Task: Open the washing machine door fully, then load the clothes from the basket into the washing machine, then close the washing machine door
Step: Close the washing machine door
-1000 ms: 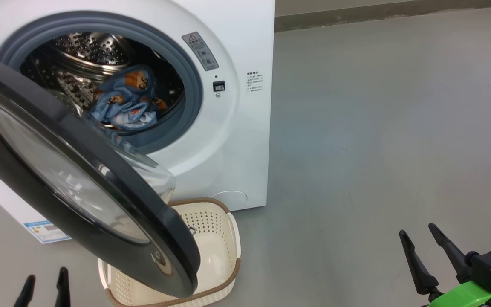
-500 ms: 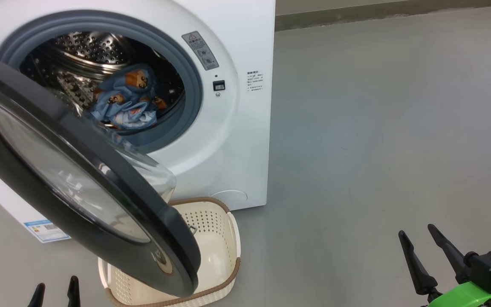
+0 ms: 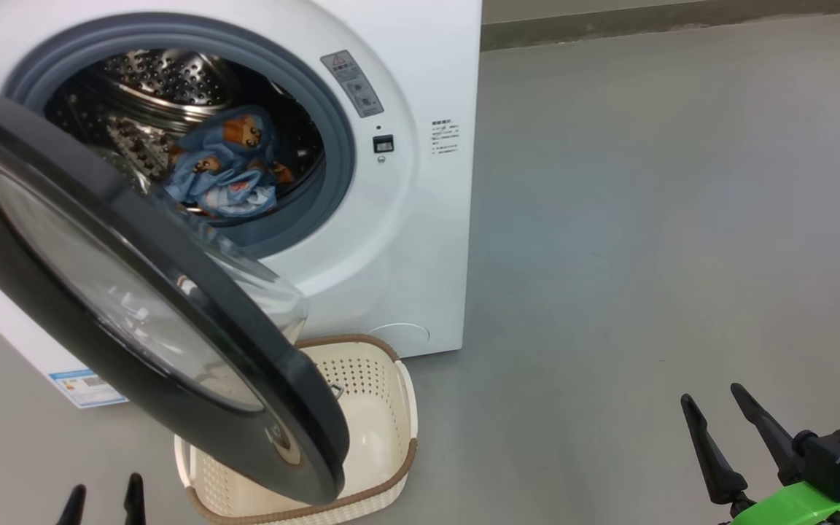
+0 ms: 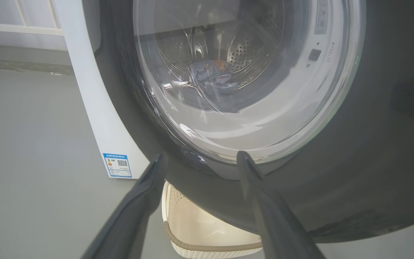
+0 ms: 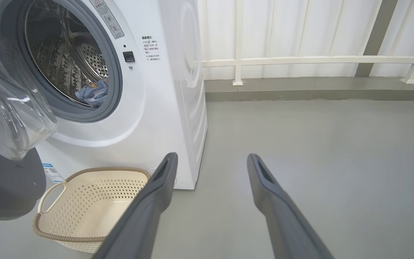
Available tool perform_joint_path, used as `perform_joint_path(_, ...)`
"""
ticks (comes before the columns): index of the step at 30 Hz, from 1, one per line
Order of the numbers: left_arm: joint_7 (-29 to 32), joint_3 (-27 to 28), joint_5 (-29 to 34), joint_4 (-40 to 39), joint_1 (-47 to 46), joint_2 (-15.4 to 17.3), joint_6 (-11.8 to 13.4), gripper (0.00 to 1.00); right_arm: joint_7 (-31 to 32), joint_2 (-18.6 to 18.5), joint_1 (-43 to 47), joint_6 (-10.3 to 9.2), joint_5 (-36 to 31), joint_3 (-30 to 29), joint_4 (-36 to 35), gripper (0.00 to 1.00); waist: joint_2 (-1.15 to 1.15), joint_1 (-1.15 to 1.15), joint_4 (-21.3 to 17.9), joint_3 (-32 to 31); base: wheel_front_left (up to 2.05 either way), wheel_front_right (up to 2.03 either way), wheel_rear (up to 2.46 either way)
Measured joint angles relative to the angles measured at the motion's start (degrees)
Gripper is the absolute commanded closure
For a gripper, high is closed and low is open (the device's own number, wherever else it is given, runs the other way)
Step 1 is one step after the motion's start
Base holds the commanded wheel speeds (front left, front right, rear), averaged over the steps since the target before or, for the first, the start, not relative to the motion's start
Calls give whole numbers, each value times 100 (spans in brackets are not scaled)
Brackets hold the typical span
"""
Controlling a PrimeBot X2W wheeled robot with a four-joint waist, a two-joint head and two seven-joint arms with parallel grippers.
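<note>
Grey floor (image 3: 646,219), white railing behind in the right wrist view. The washing machine (image 3: 420,240) stands upper left in the head view. The washing machine door (image 3: 121,292) is swung out towards you, its lower edge hanging over the basket (image 3: 383,423).

The clothes (image 3: 227,171) sit in a bunch inside the drum, behind the grey gasket, with nothing draped over the lip as far as you can see. The basket is on the floor just in front of the machine, and the part in view looks empty.

Judgement: loading is done, and closing the door is the step in hand.

The left tool (image 3: 104,490) is low at the bottom edge, fingers apart, holding nothing. In the left wrist view it points at the door's outer face, near the lower black rim. You can't tell whether it touches.

The right tool (image 3: 712,395) is at lower right, well apart from the machine, fingers spread, also empty.

Next move: bring the left tool onto the door's outer face, out towards the free edge. Push the door round into the opening and press firmly enough for the latch to catch. Keep the fingers off the bulging glass and watch that the door clears the basket rim.
</note>
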Motion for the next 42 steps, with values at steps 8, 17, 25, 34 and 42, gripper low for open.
perform_joint_path(8, 0, -81, 0, 102, -85, -80, 0, 0, 0, 91, -8, 0, 2, 137, -16, 100, 0, 0, 253, 3, 0, 0, 0)
perform_joint_path(17, 0, -116, 10, 158, -141, -185, 0, 0, 0, 339, -511, 0, 5, 575, -271, 100, 0, 0, 711, -36, 0, 0, 0)
perform_joint_path(25, 0, -214, 52, 82, -145, -243, 0, 0, -1, 592, -1248, 0, 63, 1009, -1000, 100, 0, 0, 1123, -106, 0, 0, 0)
perform_joint_path(34, 0, -248, 58, -30, -148, -253, 0, 0, -43, 862, -1722, 0, 225, 1939, -2165, 100, 0, 0, 1418, -206, 0, 0, 0)
perform_joint_path(42, 0, -271, 116, -162, -143, -291, 0, 0, -43, 880, -1735, 0, 525, 3123, -2192, 100, 0, 0, 1619, -246, 0, 0, 0)
